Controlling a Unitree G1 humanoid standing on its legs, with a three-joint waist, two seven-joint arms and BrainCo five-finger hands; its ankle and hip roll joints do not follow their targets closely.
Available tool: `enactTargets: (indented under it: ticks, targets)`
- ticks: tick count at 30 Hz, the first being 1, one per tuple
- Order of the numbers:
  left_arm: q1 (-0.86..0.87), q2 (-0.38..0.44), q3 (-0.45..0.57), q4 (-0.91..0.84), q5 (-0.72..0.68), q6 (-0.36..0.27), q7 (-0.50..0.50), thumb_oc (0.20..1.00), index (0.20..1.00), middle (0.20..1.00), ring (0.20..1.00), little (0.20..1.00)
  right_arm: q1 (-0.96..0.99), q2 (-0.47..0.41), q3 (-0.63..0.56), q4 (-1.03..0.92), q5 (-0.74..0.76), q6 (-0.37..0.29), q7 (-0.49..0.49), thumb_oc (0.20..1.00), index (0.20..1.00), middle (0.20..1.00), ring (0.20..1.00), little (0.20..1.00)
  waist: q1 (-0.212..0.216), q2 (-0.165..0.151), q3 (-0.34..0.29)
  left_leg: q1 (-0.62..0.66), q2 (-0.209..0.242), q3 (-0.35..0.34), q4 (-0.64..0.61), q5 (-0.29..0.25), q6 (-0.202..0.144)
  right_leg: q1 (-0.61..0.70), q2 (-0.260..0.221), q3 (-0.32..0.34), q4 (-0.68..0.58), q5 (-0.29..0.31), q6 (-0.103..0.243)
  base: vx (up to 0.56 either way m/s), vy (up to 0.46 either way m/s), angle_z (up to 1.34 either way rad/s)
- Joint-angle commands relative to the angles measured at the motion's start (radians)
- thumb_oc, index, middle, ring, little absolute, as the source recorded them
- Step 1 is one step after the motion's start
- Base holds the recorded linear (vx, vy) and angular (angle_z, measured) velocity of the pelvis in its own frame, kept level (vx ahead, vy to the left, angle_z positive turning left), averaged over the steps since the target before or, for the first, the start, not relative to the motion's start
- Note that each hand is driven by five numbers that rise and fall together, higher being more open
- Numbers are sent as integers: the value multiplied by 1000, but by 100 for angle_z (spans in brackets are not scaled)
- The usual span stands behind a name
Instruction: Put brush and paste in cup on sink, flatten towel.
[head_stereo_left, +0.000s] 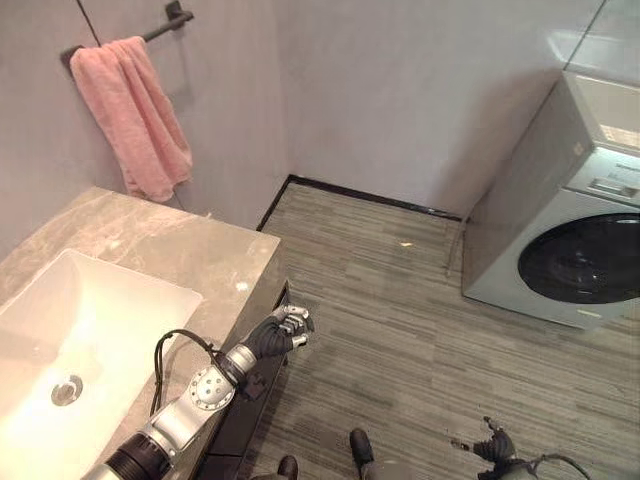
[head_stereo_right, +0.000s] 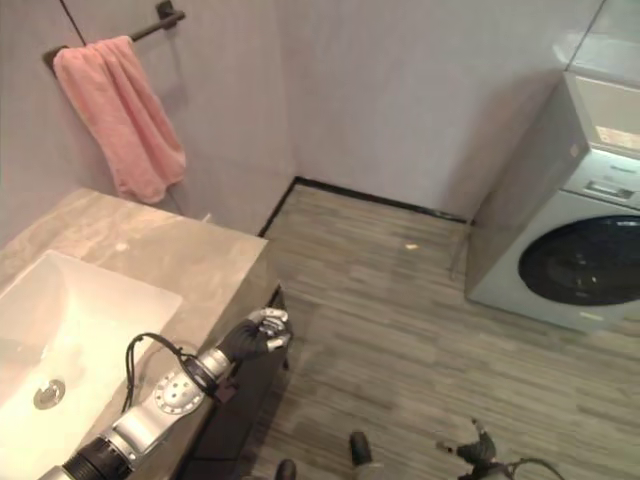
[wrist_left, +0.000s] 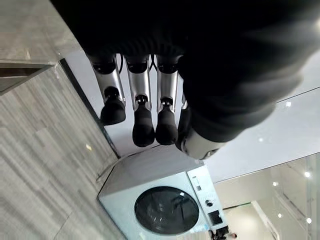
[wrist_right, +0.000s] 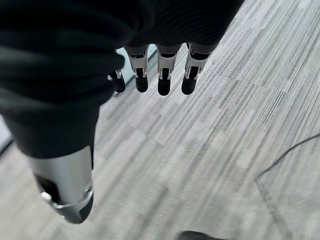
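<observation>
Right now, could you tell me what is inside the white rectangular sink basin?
Inside the white rectangular sink basin I see a round metal drain and nothing else; its nearest corner lies outside the picture.

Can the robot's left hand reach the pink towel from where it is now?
Probably not yet. The left hand hangs nearly closed past the counter's front corner, low down, while the towel hangs bunched on the wall bar beyond the counter's far side. Nothing blocks the way; it just looks too far.

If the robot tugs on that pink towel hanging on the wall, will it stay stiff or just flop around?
Probably floppy: the pink towel hangs bunched in soft folds over the black bar. It looks light for its size. It only drapes over the bar, so a sideways tug might slide it along or off.
</observation>
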Motion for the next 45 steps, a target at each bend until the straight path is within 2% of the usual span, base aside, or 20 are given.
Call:
enactTargets:
  ticks: [1,2,4,6,7,9,11,14,17,18,21,22,25,30,31,32,33,34,37,45]
  targets:
    - [0,0,82,-35,-4,-61,21,200,200,200,200,200,-64,-41,-1,-28,-3,-28,-18,1000,1000,1000,1000,1000,10,10,-8,-1,6,29,8,-18,-1,69,66,-71,-1,-80,10,-35,74,-159]
    - [13,8,94,-36,-6,-61,26,200,200,200,200,200,-70,-39,9,-56,-15,-28,-16,1000,1000,1000,1000,1000,23,7,-5,5,16,62,0,-19,1,55,65,-93,12,-77,16,-26,-12,-155]
    - [42,12,121,-28,-2,-60,35,200,200,200,200,200,-81,-30,28,-68,-34,-30,-9,1000,1000,1000,1000,1000,57,2,2,22,40,122,-13,-21,0,46,36,-228,33,-82,13,-61,-52,-163]
    - [64,-1,133,6,3,-55,37,200,200,200,200,200,-77,-26,50,-120,-53,-33,6,1000,1000,1000,1000,1000,63,-1,7,29,53,140,-16,-16,-4,45,11,-315,48,-90,7,-53,-58,-105]
    - [69,-8,135,20,2,-52,36,200,200,200,200,200,-71,-29,50,-125,-51,-35,12,1000,1000,1000,1000,1000,61,-2,5,31,54,135,-15,-15,-4,52,7,-318,50,-94,4,-15,-45,-52]
    - [66,-42,131,87,-5,-26,36,200,200,200,200,200,-37,-33,33,-167,-33,-40,21,1000,1000,1000,1000,1000,44,3,0,27,53,101,-11,-6,-9,67,-3,-277,57,-110,-1,5,-91,3]
    - [52,-60,125,118,35,-13,47,200,200,200,200,200,-29,-40,29,-176,-34,-38,23,1000,1000,1000,1000,1000,39,4,-6,24,60,91,-5,-3,-19,78,-13,-285,44,-109,-3,15,-169,54]
    - [50,-108,135,234,76,21,59,200,200,200,200,200,-1,-49,18,-187,-26,-39,30,1000,1000,1000,1000,1000,35,-7,-10,23,89,79,8,7,-47,102,6,-316,30,-136,-26,12,-193,28]
    - [50,-145,149,301,81,40,68,200,200,200,200,200,23,-57,0,-186,-20,-37,36,1000,1000,1000,1000,1000,30,-12,-10,27,104,62,6,15,-58,118,20,-340,31,-149,-37,28,-206,21]
    - [54,-184,169,381,77,65,79,200,200,200,200,200,34,-59,-11,-180,-14,-32,34,1000,1000,1000,1000,1000,28,-15,-9,25,115,55,9,25,-66,129,29,-357,31,-159,-44,21,-172,25]
    - [53,-205,184,412,76,75,94,200,200,200,200,200,38,-59,-17,-180,-12,-29,33,1000,1000,1000,1000,1000,25,-14,-6,24,120,51,11,28,-71,132,33,-369,33,-166,-48,4,-119,31]
    - [58,-243,210,467,53,95,101,200,200,200,200,200,45,-54,-33,-185,5,-26,33,1000,1000,1000,1000,1000,24,-15,2,10,131,53,43,31,-79,131,39,-388,58,-187,-55,-23,-133,21]
    - [51,-278,235,534,21,132,110,200,200,200,200,200,44,-65,-36,-203,6,-15,35,1000,1000,1000,1000,1000,22,-13,28,-25,137,79,148,17,-85,123,46,-423,141,-230,-68,-45,-112,31]
    - [39,-314,275,588,-57,164,128,200,200,200,200,200,32,-81,-41,-232,-3,6,37,1000,1000,1000,1000,1000,16,-12,63,-103,146,124,314,-45,-68,70,25,-468,296,-280,-79,-69,-35,44]
    - [34,-319,280,599,-67,165,132,256,256,256,256,256,29,-80,-44,-232,3,7,37,1000,1000,1000,1000,1000,15,-11,66,-112,145,127,327,-50,-66,67,24,-471,303,-286,-79,-37,10,38]
    - [30,-323,284,609,-78,166,134,533,533,533,533,533,25,-79,-49,-226,13,8,36,1000,1000,1000,1000,1000,13,-9,67,-121,144,126,340,-51,-66,65,23,-472,307,-289,-79,-19,13,26]
    - [30,-323,284,609,-78,166,134,724,724,724,724,724,25,-79,-49,-226,13,8,36,1000,1000,1000,1000,1000,13,-9,67,-121,144,126,341,-51,-66,65,23,-472,307,-289,-79,17,47,19]
    - [28,-328,297,640,-109,168,136,1000,1000,1000,1000,1000,19,-70,-60,-213,31,10,29,1000,1000,1000,1000,1000,13,-7,63,-123,141,131,341,-48,-66,68,21,-467,303,-288,-77,32,53,0]
    - [39,-329,319,634,-176,164,131,1000,1000,1000,1000,1000,20,-53,-59,-209,46,11,34,1000,1000,1000,1000,1000,19,-7,58,-112,136,142,316,-36,-65,79,20,-458,282,-279,-77,53,53,-16]
    - [47,-331,343,655,-158,153,146,1000,1000,1000,1000,1000,42,-36,-32,-201,35,6,54,1000,1000,1000,1000,1000,30,-11,46,-71,116,133,220,24,-77,124,23,-445,193,-249,-80,42,18,2]
